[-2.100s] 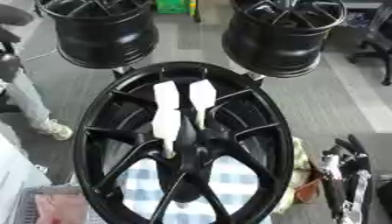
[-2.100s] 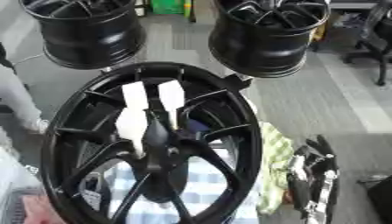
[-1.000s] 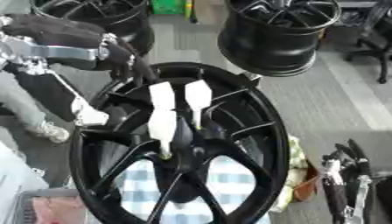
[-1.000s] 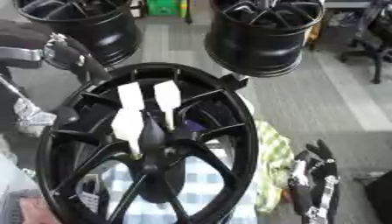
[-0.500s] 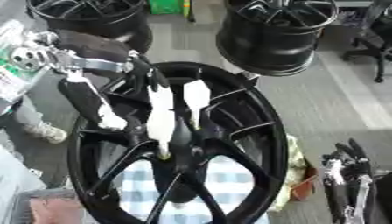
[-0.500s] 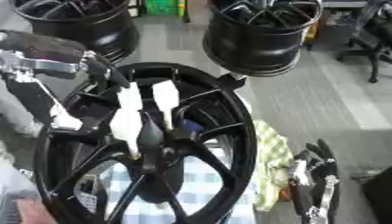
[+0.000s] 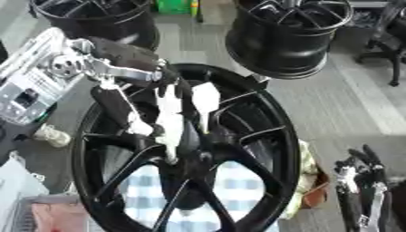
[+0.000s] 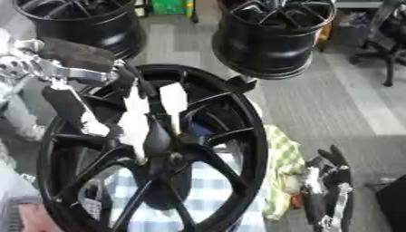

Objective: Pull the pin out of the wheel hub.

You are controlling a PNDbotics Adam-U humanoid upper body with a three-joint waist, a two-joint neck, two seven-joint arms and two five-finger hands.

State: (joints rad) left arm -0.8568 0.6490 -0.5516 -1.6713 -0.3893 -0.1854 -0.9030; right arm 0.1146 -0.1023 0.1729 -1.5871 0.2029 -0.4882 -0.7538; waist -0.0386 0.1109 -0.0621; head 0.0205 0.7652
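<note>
A big black wheel hub (image 7: 262, 131) lies flat in the middle, spokes meeting at its centre. Three white pins stand up from the centre: the left pin (image 7: 169, 120), one behind it and the right pin (image 7: 205, 103). My left hand (image 7: 119, 54) reaches in from the upper left over the rim. Its dark fingers (image 7: 170, 83) lie at the top of the pin behind the left one, and its long thumb (image 7: 119, 108) with a pale tip stretches down beside it, spread well apart. I cannot see any finger closed round the pin. My right hand (image 7: 361, 190) rests at the lower right, fingers up and relaxed.
Two more black wheels stand behind, one at the back left (image 7: 95, 18) and one at the back right (image 7: 293, 31). A blue-checked cloth (image 7: 202, 192) lies under the hub and a yellow-green cloth (image 8: 282, 167) to its right. An office chair (image 7: 389, 27) stands far right.
My left arm has come in from the upper left and moved right and down over the rim until its fingers reach the pin behind the left one. The right hand has stayed put.
</note>
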